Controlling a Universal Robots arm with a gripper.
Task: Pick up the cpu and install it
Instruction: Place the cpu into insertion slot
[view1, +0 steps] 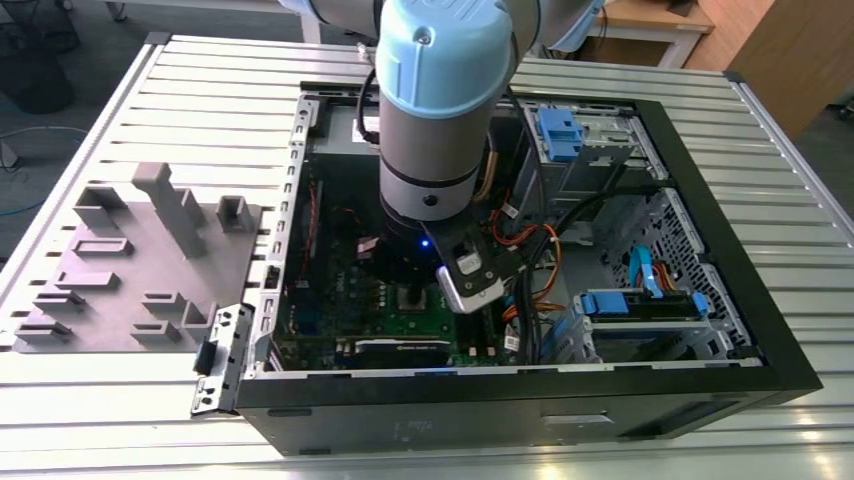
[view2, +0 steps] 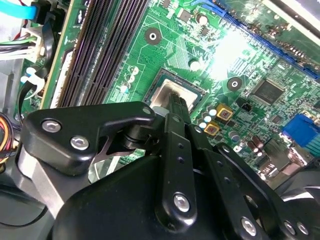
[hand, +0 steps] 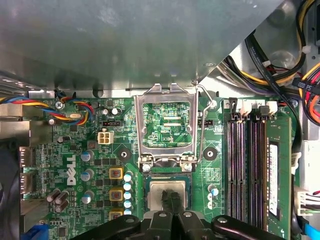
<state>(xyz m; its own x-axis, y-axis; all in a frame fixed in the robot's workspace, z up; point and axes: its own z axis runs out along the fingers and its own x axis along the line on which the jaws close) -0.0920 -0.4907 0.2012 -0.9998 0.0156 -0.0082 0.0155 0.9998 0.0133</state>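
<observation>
Exterior view, case: an open black computer case (view1: 534, 420) lies on its side on a slatted metal table (view1: 200, 70); inside it are a green motherboard (view1: 334, 310), loose orange and black cables (view1: 534, 250) and blue-latched drive bays (view1: 641, 305)
Exterior view, arm: the arm (view1: 434, 110) reaches straight down into the case, its lower end over the middle of the motherboard
Exterior view, tray: a grey moulded tray (view1: 80, 310) with recesses and upright blocks lies on the table at the exterior view's left, just beside the case
First wrist view, socket: the metal load plate (view1: 441, 193) stands swung open, its wire lever (hand: 200, 130) raised beside it; the socket (hand: 167, 174) lies uncovered next to the plate's hinge
First wrist view, cpu: the cpu (hand: 159, 190) lies flat inside the socket, silvery top up
First wrist view, gripper: the gripper (hand: 170, 196) is over the middle of the cpu; jaws pressed together, pinching nothing; whether the tips touch the metal I cannot tell
First wrist view, memory: dark memory slots (hand: 242, 165) run beside the socket; a green memory stick (hand: 277, 175) sits in the outermost one
Second wrist view, fingers: the black fingers (view2: 176, 107) meet in one narrow point above the cpu's top; the cpu stays seated within the socket's dark frame, memory slots close beside it
</observation>
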